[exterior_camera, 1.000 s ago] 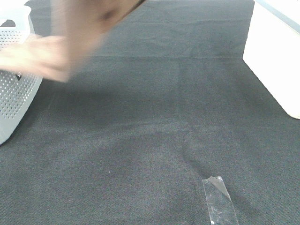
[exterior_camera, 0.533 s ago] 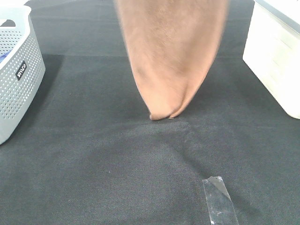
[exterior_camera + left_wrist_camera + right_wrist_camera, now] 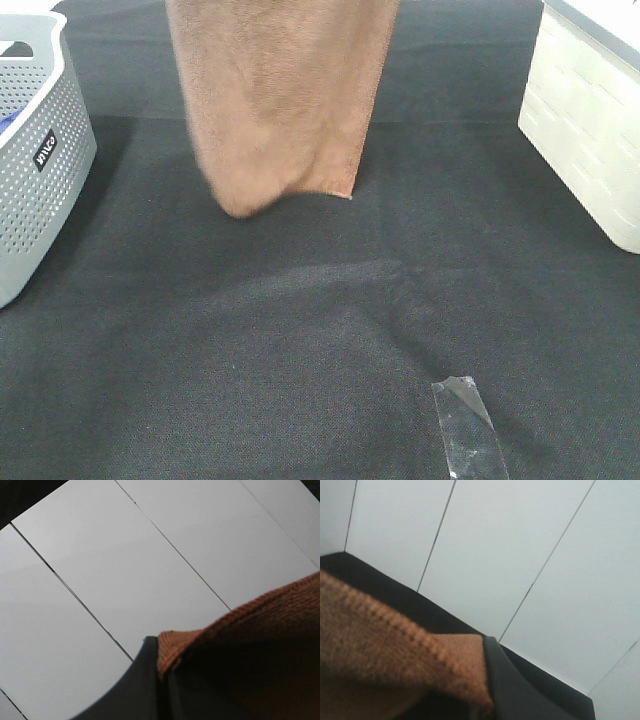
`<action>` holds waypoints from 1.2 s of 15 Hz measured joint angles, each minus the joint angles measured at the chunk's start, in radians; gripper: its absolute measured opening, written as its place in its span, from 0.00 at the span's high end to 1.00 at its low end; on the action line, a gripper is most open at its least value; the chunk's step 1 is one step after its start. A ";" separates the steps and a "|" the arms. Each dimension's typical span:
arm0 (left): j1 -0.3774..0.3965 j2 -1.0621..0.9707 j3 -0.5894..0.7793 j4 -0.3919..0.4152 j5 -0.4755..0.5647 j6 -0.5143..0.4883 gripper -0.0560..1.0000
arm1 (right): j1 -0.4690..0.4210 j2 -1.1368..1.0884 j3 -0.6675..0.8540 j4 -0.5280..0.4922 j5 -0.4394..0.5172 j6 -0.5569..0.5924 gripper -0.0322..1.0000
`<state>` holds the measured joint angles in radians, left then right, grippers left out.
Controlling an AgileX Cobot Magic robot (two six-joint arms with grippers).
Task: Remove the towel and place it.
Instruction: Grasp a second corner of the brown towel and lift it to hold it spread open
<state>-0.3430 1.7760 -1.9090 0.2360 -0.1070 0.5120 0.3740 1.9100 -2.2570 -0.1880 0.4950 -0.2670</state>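
Note:
The reddish-brown towel (image 3: 280, 100) hangs down from above the top edge of the exterior view, over the far middle of the black table cloth (image 3: 300, 340). Its lower end hangs just above the cloth or brushes it; I cannot tell which. Neither gripper shows in the exterior view. In the left wrist view my left gripper (image 3: 162, 667) is shut on a stitched edge of the towel (image 3: 250, 640). In the right wrist view my right gripper (image 3: 485, 700) is shut on another edge of the towel (image 3: 385, 645). Both wrist cameras look up at a white panelled surface.
A grey perforated basket (image 3: 40, 150) stands at the left edge. A white box (image 3: 590, 120) stands at the far right. A strip of clear tape (image 3: 468, 425) lies on the cloth near the front.
The towel has swung from over the basket at the left to the middle. It was bunched to a point touching the cloth, and now hangs wider and further back.

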 joint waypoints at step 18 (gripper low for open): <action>0.072 0.505 -0.566 0.002 -0.161 -0.024 0.95 | -0.050 0.168 -0.002 0.020 -0.470 0.041 0.97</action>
<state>-0.2710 2.2810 -2.4750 0.2380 -0.2680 0.4880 0.3240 2.0780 -2.2590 -0.1680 0.0250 -0.2260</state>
